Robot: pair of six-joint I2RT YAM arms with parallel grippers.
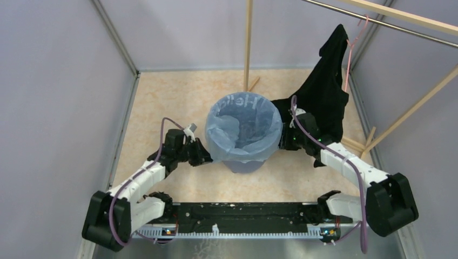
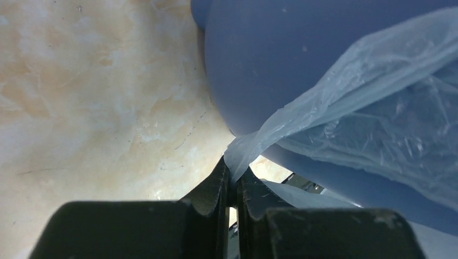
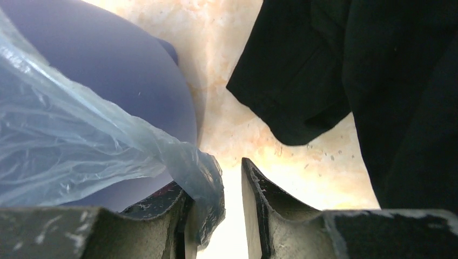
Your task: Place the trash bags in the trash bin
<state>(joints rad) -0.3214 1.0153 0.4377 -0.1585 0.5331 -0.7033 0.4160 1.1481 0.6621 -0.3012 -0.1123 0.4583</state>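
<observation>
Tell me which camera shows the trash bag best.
Top external: most of the trash bag shows, opened over the trash bin's rim. Left wrist shows only a stretched corner pinched in the left hand; right wrist shows a fold draped over one finger of the partly open right hand.

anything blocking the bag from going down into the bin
Nothing visible does. The trash bag is draped over the open mouth of the trash bin, its edge pinched in the left end effector. The black garment hangs beside the right end effector, not over the opening.
</observation>
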